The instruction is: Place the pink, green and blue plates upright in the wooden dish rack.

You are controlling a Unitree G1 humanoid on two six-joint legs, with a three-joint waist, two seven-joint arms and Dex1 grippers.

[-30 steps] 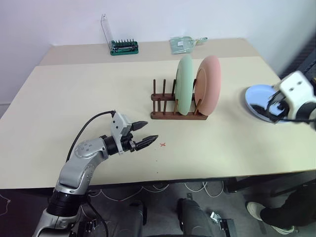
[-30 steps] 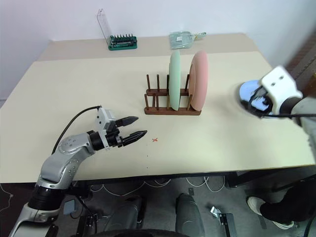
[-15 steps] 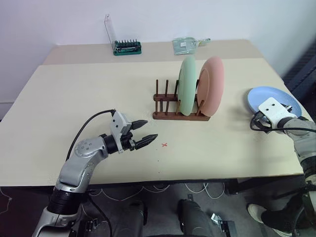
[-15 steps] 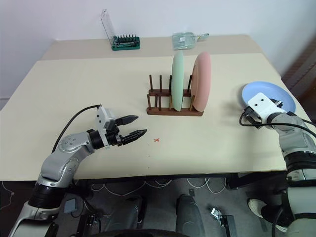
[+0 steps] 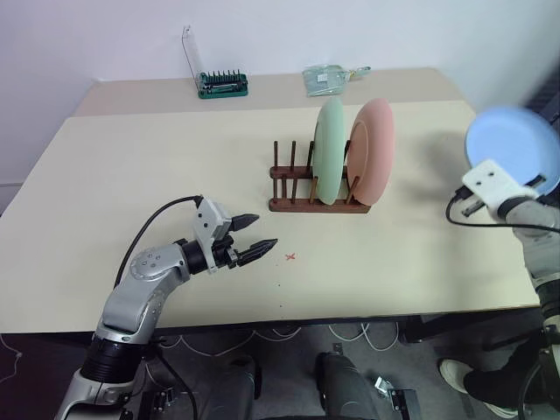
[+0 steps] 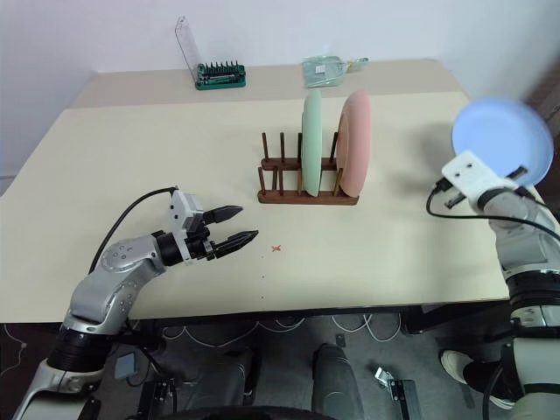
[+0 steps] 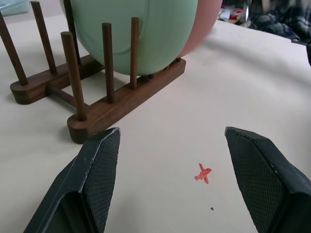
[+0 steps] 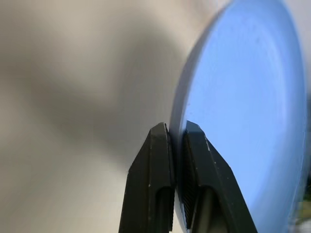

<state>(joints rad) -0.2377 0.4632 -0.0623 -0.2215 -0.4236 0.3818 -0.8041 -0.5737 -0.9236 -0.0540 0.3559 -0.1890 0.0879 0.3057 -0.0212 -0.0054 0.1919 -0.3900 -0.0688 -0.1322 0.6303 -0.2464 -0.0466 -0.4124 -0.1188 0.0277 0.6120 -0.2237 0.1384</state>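
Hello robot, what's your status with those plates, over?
Right pincer shut on blue plate, held off the table. Left pincer open, empty. Green plate and pink plate upright in wooden dish rack. Free slots unobstructed.

A: So what else is on that beige table (image 5: 131, 166) apart from the main stuff?

B: Not a lot. At the far edge there's a green-black tool holder (image 5: 220, 84) with a row of bits standing in it and a clear lid (image 5: 189, 51) flipped up behind it. Well off to its right sits a clear plastic packet (image 5: 325, 79), lying flat. Closer in there's a tiny red X mark (image 5: 290, 257) on the tabletop.
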